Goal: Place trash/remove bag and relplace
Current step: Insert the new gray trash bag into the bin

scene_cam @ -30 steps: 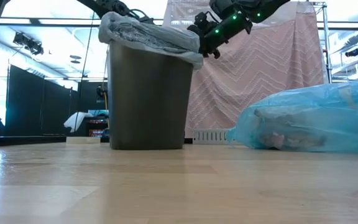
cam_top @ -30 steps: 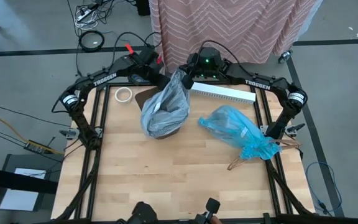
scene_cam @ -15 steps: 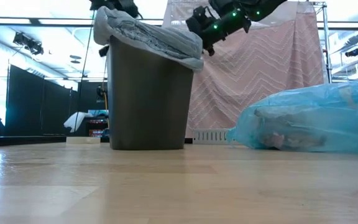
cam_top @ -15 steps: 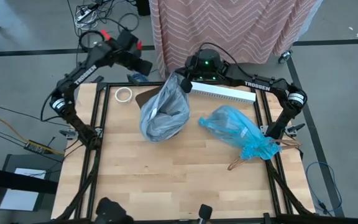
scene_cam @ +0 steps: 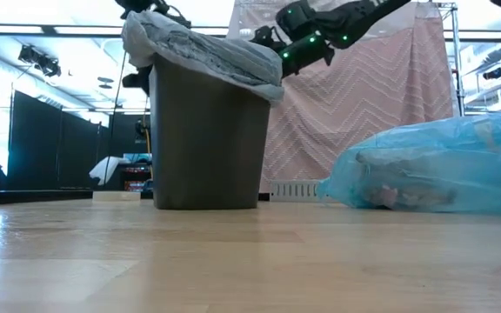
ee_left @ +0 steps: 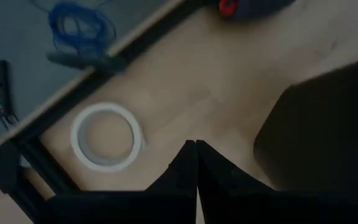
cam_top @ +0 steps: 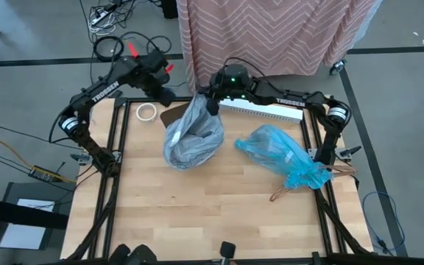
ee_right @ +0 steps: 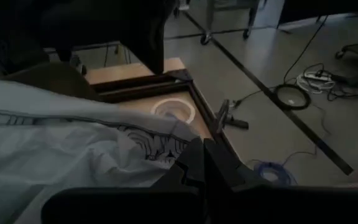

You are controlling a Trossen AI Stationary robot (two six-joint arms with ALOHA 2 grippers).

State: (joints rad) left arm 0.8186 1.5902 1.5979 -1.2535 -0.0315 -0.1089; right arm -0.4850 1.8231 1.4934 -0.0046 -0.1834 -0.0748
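My right jaws (cam_top: 212, 101) sit at the far rim of the bin (scene_cam: 207, 143), pressed together on the edge of the grey liner (cam_top: 193, 132). I judge the pinch is there to tug that edge down over the lip so the fresh liner stays put. In the right wrist view the pale plastic runs right up to my fingertips (ee_right: 194, 163).

My left jaws (cam_top: 165, 94) are off the bin's far-left corner, near the tape roll (cam_top: 146, 112), pressed together and holding nothing. They're still moving while the right side works the rim.

The bag (cam_top: 285, 156), bright blue and full, lies on its side on the counter (cam_top: 212, 221) to the bin's right, well apart from it: already pulled out and set aside. The trash (scene_cam: 381, 196) shows only as faint lumps through the blue plastic. Replacement looks nearly done; rim seating remains.
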